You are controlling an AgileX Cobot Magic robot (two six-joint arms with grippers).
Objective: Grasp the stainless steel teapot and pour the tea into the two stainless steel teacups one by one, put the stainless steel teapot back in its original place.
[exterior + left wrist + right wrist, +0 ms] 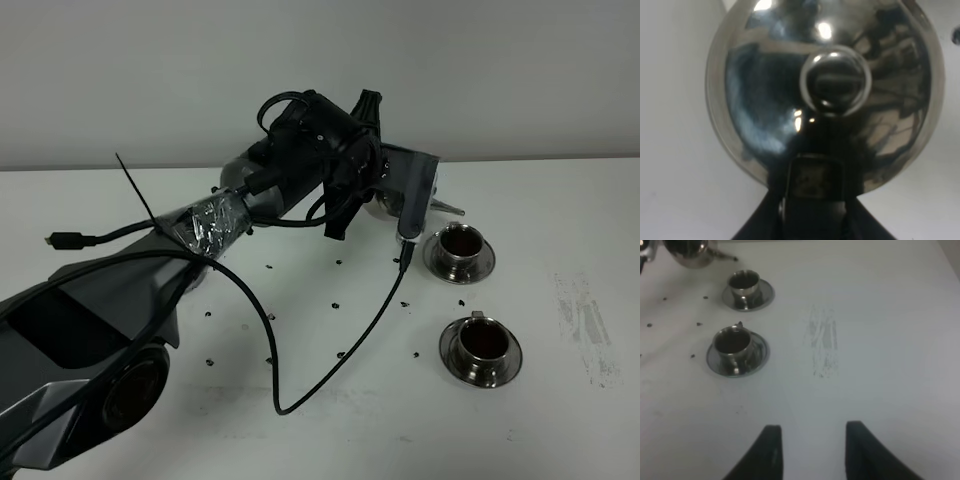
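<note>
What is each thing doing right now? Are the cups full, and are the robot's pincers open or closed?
Teapot: upright above the table, lid on, handle held.
Far cup: upright on its saucer, tea inside.
Near cup: upright on its saucer, tea inside.
Left pincer: shut on the teapot's handle.
Right pincer: holding nothing, away from the cups; its fingers stand apart in the right wrist view.
Table: speckled with small dark bits, one scuffed patch.
</note>
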